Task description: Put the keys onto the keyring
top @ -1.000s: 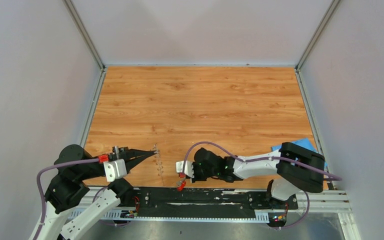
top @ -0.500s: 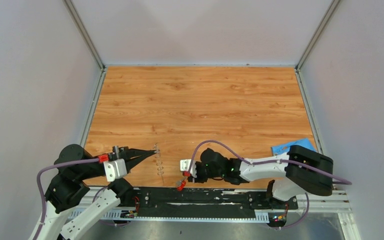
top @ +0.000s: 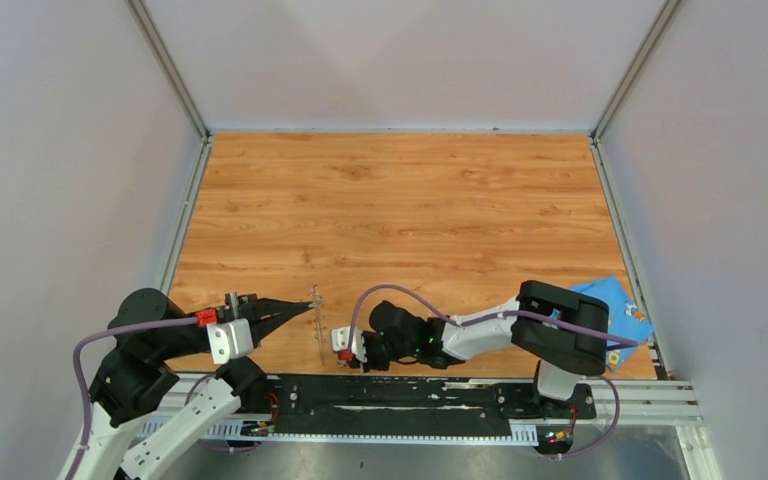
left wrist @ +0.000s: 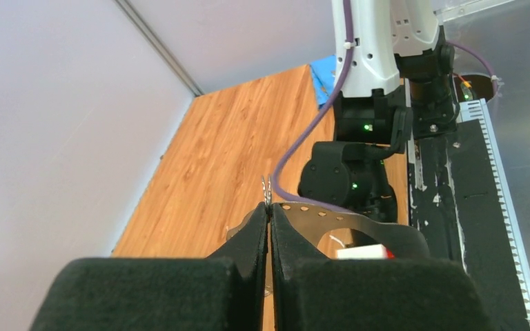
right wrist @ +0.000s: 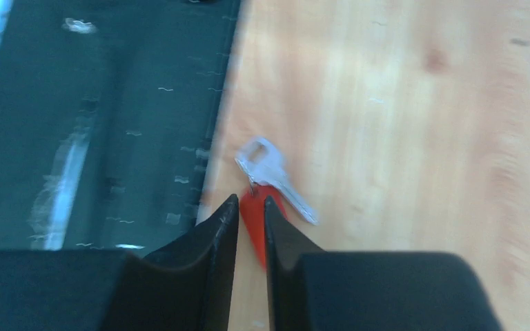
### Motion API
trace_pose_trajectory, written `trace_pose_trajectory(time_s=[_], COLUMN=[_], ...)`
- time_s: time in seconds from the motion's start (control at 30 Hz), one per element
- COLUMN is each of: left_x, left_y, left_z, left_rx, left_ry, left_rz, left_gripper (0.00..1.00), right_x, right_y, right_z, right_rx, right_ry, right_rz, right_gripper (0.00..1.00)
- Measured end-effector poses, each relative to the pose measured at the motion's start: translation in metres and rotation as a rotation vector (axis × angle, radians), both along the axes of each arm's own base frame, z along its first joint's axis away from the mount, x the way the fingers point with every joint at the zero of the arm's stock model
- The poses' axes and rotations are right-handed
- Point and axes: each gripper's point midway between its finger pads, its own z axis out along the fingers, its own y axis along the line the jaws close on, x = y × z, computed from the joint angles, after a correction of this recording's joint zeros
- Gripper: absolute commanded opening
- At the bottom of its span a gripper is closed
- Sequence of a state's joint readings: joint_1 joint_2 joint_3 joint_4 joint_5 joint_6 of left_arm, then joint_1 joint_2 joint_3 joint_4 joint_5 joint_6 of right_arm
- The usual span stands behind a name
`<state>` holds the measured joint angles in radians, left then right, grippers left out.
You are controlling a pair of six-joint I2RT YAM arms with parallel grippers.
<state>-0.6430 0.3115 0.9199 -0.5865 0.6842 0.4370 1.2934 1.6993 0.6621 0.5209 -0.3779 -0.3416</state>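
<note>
In right gripper (right wrist: 250,201), red key (right wrist: 257,219); in left gripper (left wrist: 270,214), the keyring (left wrist: 267,186).

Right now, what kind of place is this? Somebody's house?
Probably a robot lab booth, not a house. A left arm and a right arm are bolted to a rail at the edge of a wooden table, and plain white walls close it in.
</note>
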Motion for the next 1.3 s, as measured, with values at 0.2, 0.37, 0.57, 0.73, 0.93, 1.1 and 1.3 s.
trace_pose_trajectory(time_s=[0.2, 0.37, 0.57, 0.73, 0.93, 1.1, 1.3], left_x=[0.0, 0.0, 0.0, 0.0, 0.001, 0.001, 0.0], left_y=[0.0, 0.0, 0.0, 0.0, -0.003, -0.007, -0.012], left_z=[0.0, -0.001, -0.001, -0.001, -0.008, -0.014, -0.009], left_rx=[0.0, 0.003, 0.005, 0.006, 0.012, 0.006, -0.032], left_ry=[-0.001, -0.008, -0.01, -0.014, 0.007, 0.048, 0.064], left_rz=[0.0, 0.001, 0.0, -0.001, -0.013, -0.032, -0.05], left_gripper=[0.0, 0.0, 0.0, 0.0, 0.0, 0.0, 0.0], right_x=[0.069, 0.107, 0.109, 0.119, 0.141, 0.143, 0.164], right_y=[-0.008, -0.022, -0.036, -0.045, -0.048, -0.056, -0.086], right_z=[0.003, 0.003, 0.004, 0.024, 0.037, 0.049, 0.131], right_rx=[0.022, 0.037, 0.032, 0.073, 0.113, 0.113, 0.372], right_ry=[-0.013, -0.024, -0.031, -0.023, 0.058, 0.135, 0.33], right_rz=[-0.238, -0.395, -0.437, -0.495, -0.572, -0.613, -0.745], right_gripper=[0.01, 0.09, 0.24, 0.53, 0.53, 0.99, 1.0])
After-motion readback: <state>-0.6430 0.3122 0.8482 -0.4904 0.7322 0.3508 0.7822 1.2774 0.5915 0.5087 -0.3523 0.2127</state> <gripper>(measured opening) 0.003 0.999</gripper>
